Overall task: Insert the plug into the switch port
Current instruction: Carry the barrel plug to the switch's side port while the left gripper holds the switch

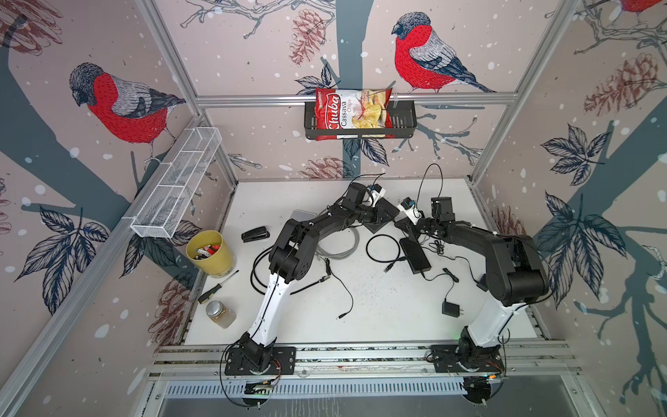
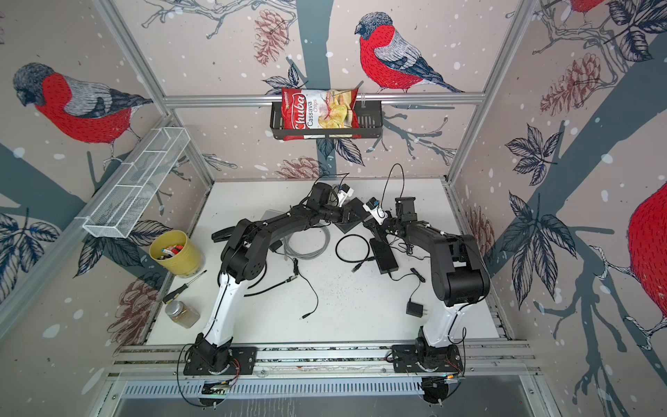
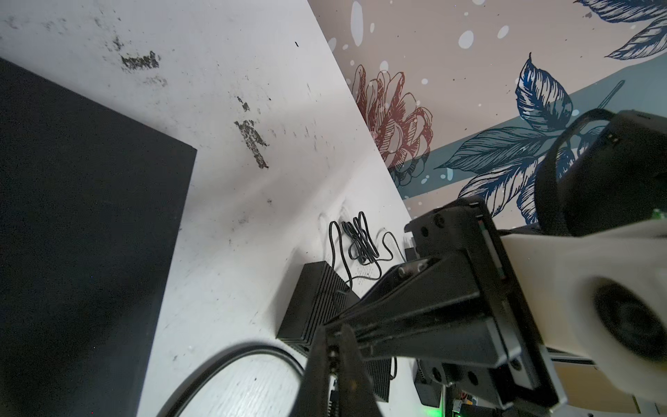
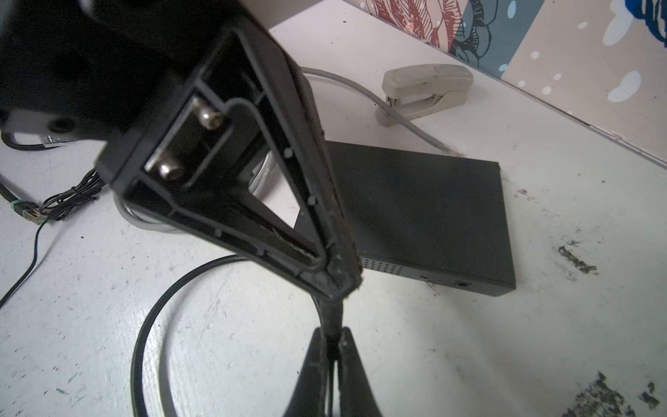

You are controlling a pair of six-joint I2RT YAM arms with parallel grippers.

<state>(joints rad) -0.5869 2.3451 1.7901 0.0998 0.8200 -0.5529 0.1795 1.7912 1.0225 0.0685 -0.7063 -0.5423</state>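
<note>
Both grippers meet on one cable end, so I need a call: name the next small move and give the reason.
Probably open the right gripper. It and the left gripper both look shut, tip to tip, on the end of the black cable. Once it is freed, the left could carry it to the switch lying close beside them.

Reads "Chuba" in big white script across the red chip bag (image 1: 352,113) (image 2: 317,112), with "Cassava Chips" in dark letters just beside it. Sits in the black basket (image 1: 404,122) (image 2: 371,121) on the far wall, legible in both top views. Smaller print there too blurred to read.
</note>
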